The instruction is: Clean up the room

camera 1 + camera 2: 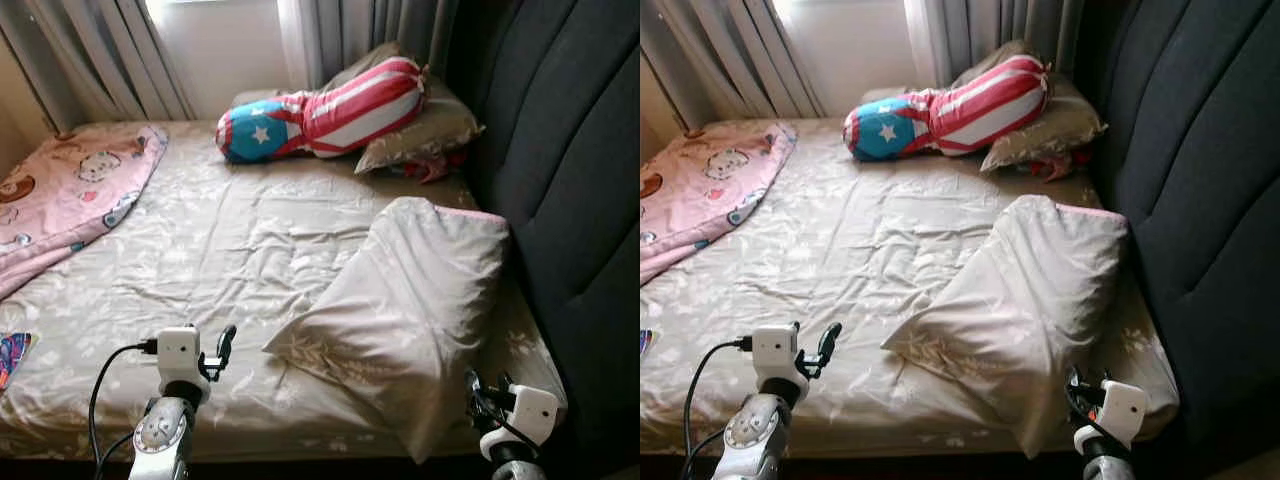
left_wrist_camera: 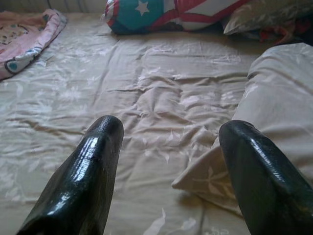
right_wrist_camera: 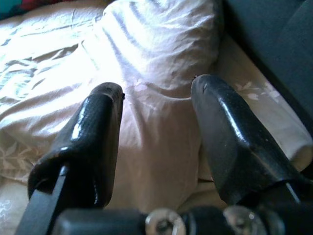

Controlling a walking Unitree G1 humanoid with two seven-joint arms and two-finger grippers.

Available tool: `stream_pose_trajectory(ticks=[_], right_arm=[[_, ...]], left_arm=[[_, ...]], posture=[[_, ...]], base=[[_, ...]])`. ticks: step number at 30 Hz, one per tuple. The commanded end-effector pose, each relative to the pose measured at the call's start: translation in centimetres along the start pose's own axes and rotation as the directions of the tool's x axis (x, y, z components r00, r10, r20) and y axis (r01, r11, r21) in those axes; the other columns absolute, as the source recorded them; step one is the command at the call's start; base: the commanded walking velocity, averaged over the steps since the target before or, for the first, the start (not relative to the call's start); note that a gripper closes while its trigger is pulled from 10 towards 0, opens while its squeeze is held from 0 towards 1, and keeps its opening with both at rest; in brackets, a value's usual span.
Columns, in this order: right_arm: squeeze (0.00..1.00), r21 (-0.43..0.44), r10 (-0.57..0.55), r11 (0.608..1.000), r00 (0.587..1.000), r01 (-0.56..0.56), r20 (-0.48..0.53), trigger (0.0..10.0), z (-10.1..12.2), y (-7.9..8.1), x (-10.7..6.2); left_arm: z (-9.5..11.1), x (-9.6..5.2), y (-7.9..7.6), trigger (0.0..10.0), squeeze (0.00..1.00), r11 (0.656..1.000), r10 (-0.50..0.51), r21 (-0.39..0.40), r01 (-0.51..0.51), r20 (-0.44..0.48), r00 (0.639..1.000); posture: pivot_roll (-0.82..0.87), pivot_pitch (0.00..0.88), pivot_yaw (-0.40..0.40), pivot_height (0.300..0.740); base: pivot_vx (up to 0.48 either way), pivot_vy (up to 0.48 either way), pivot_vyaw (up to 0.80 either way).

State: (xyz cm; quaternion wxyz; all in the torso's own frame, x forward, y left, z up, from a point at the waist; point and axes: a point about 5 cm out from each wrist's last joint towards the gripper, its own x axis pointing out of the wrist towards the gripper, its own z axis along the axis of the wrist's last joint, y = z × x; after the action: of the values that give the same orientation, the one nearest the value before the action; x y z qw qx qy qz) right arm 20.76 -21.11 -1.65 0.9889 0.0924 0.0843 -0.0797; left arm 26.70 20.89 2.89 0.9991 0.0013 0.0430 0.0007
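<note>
Standing at the side of a bed whose beige sheet is rumpled, with a big beige pillow lying skewed at the near right, one end propped toward the dark padded headboard and one corner hanging close to the mattress edge. Probably the item to straighten first, judging by how both arms are set. Left pincer raised over the sheet just beside the pillow's near corner, fingers spread wide with nothing between them, aimed across the bed as though lined up to catch that corner. Right pincer low at the bed edge, likewise gaping and empty, pointing straight up the length of the pillow, so the two flank it from either side. Seemingly a two-handed lift in preparation, sensible for something this large and floppy. Farther off, by the curtains, a bolster in red and white stripes with a blue starred end leaning across a second pillow, already near the headboard where bedding belongs. At the left, a pink blanket bunched and spilling over the side, likely still to be folded. Very little of the tidying apparently done yet.
</note>
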Motion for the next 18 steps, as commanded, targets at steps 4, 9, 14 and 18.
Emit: stream_pose_trajectory(ticks=[4, 9, 14, 18], right_arm=[[0.00, 0.005, -0.005, 1.000, 1.000, 0.006, -0.006, 10.0, -0.1, -0.3, -0.4], [0.00, 0.014, -0.006, 1.000, 0.999, 0.007, -0.044, 10.0, -0.8, -0.7, -1.0], [0.00, 0.016, 0.033, 0.999, 0.998, -0.032, -0.046, 10.0, -0.6, 0.4, -0.2], [0.00, 0.026, 0.051, 0.998, 0.998, -0.050, -0.032, 10.0, -0.2, 0.8, 0.1]], left_arm=[[-0.1, -0.4, 0.0, 10.0, 0.00, 1.000, 0.010, -0.012, -0.010, -0.008, 1.000], [0.4, -1.2, 0.6, 10.0, 0.00, 1.000, 0.030, -0.004, -0.030, 0.010, 0.999], [1.0, -1.4, 0.8, 10.0, 0.00, 0.999, 0.034, 0.006, -0.034, 0.030, 0.999], [1.1, -1.7, 0.5, 10.0, 0.00, 1.000, 0.023, 0.005, -0.023, 0.022, 1.000]], posture=[[-0.09, 0.000, 0.040, 0.740], [-0.06, 0.000, 0.017, 0.740], [-0.05, 0.000, 0.018, 0.740], [-0.06, 0.000, 0.044, 0.740]], base=[[0.000, 0.000, 0.00], [0.000, 0.000, 0.00], [0.000, 0.000, 0.00], [0.000, 0.000, 0.00]])
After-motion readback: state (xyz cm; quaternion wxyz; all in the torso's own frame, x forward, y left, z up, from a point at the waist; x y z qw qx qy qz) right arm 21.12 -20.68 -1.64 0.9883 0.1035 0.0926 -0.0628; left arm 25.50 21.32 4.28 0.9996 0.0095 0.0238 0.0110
